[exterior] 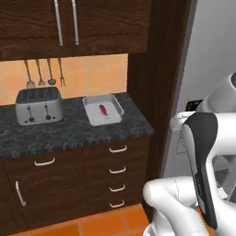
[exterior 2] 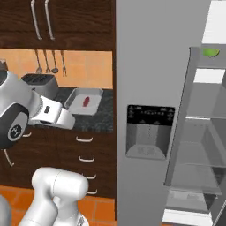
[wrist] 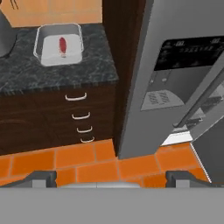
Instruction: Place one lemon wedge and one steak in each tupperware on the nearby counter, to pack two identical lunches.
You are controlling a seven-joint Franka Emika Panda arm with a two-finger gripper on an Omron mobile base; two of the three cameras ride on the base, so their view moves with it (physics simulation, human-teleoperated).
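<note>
We are hovering our gripper (wrist: 109,179) above the orange floor tiles (wrist: 61,159), jaws spread wide and carrying nothing.

One shallow light-grey tupperware (exterior: 103,110) is sitting on the black speckled stone counter (exterior: 69,131), holding one red steak (exterior: 102,110) and no lemon wedge. A green-yellow lump (exterior 2: 211,52), perhaps a wedge, is resting on a high shelf of the open grey fridge (exterior 2: 154,88). The fridge door is crowding our path; we may clip it while reaching.
</note>
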